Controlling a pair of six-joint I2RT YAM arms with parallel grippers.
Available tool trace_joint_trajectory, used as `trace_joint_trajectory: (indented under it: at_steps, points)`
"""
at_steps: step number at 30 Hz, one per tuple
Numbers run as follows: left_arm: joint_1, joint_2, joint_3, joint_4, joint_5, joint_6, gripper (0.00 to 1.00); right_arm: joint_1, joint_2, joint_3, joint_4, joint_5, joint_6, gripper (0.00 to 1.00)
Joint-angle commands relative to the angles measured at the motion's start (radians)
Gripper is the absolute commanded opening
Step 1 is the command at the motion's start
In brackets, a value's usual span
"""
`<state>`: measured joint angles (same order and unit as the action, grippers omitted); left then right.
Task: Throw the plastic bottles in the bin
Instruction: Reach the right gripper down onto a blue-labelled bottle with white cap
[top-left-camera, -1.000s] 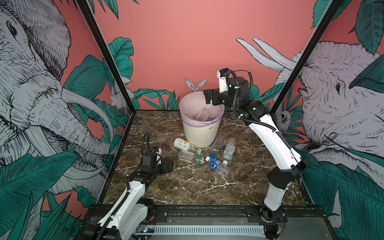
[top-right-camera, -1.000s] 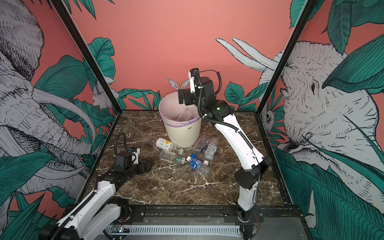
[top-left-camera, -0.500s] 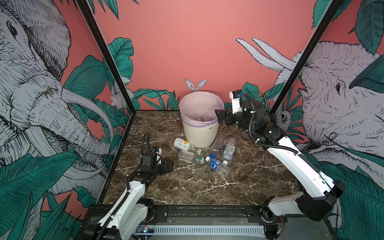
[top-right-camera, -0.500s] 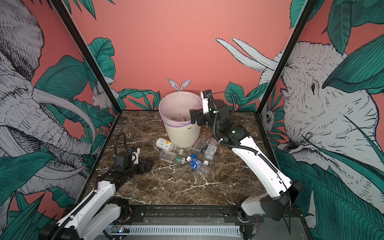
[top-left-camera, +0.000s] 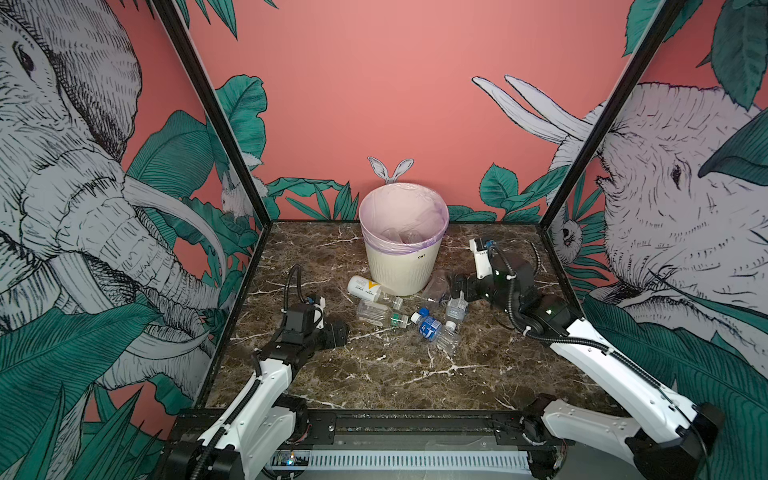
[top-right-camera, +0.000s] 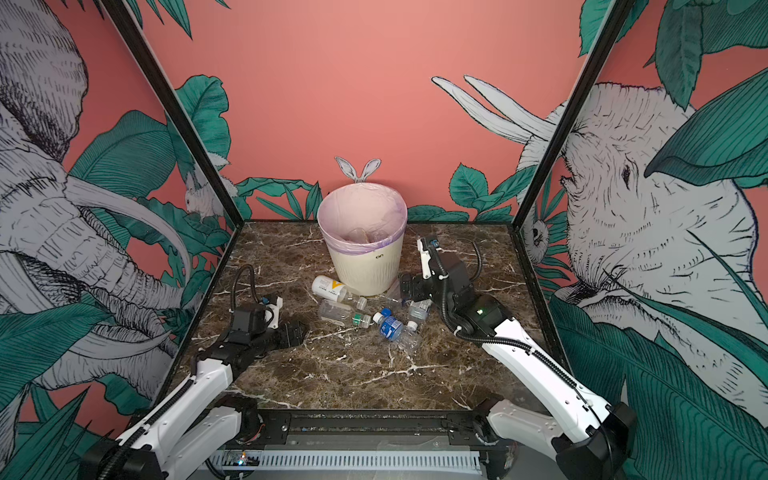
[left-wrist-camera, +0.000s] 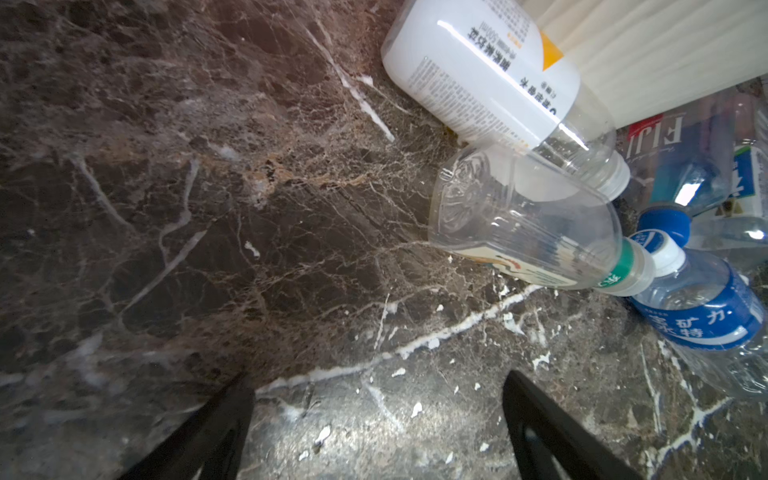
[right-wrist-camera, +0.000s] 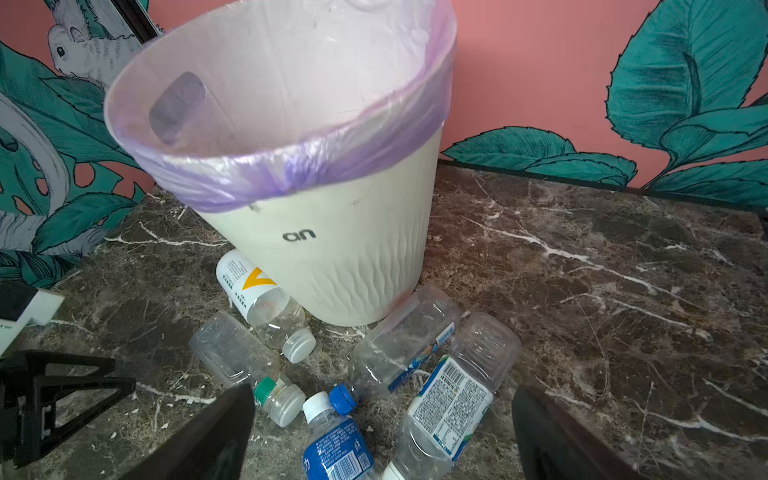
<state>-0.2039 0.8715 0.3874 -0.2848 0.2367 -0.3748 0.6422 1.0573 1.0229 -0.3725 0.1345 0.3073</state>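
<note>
Plastic bottles (top-left-camera: 428, 326), clear and capped, crowd the ribbed cream bin (top-left-camera: 401, 266) on veined marble tabletop (top-left-camera: 395, 374); left gripper (left-wrist-camera: 378, 376) and right gripper (right-wrist-camera: 382, 388) gape empty.

I see a dark brown marble worktop (top-left-camera: 374, 374) with white veins. The bin (top-left-camera: 401, 266) stands upright on it, in the middle, toward the far edge. Five bottles lie on their sides on the stone just in front of the bin. A white bottle (top-left-camera: 365, 287) with a yellow mark is against the bin's foot. Beside it is a clear bottle (top-left-camera: 376, 312) with a green ring. Near them lie a blue-label bottle (top-left-camera: 430, 327), a blue-cap bottle (right-wrist-camera: 403, 336) with its bottom at the bin's foot, and a barcode-label bottle (right-wrist-camera: 453, 399).
</note>
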Motion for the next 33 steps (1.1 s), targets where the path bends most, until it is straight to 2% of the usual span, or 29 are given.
trace_joint_trajectory:
  at_steps: [1, 8, 14, 23, 33]
  points:
    - [0.005, 0.000, 0.006, 0.013, 0.023, 0.010, 0.95, -0.002, -0.043, -0.061, -0.010, -0.039, 0.019, 0.99]
    - [-0.017, 0.004, 0.012, 0.030, 0.047, 0.042, 0.94, -0.001, -0.060, -0.141, -0.074, -0.107, 0.010, 0.98]
    - [-0.079, 0.033, 0.040, 0.026, 0.001, 0.079, 0.94, 0.004, 0.071, -0.095, -0.187, -0.205, -0.013, 0.93]
    - [-0.136, 0.052, 0.048, 0.029, -0.029, 0.097, 0.94, 0.033, 0.211, -0.041, -0.243, -0.219, -0.040, 0.90]
    - [-0.141, 0.056, 0.048, 0.032, -0.019, 0.101, 0.94, 0.090, 0.394, 0.061, -0.298, -0.208, -0.085, 0.84]
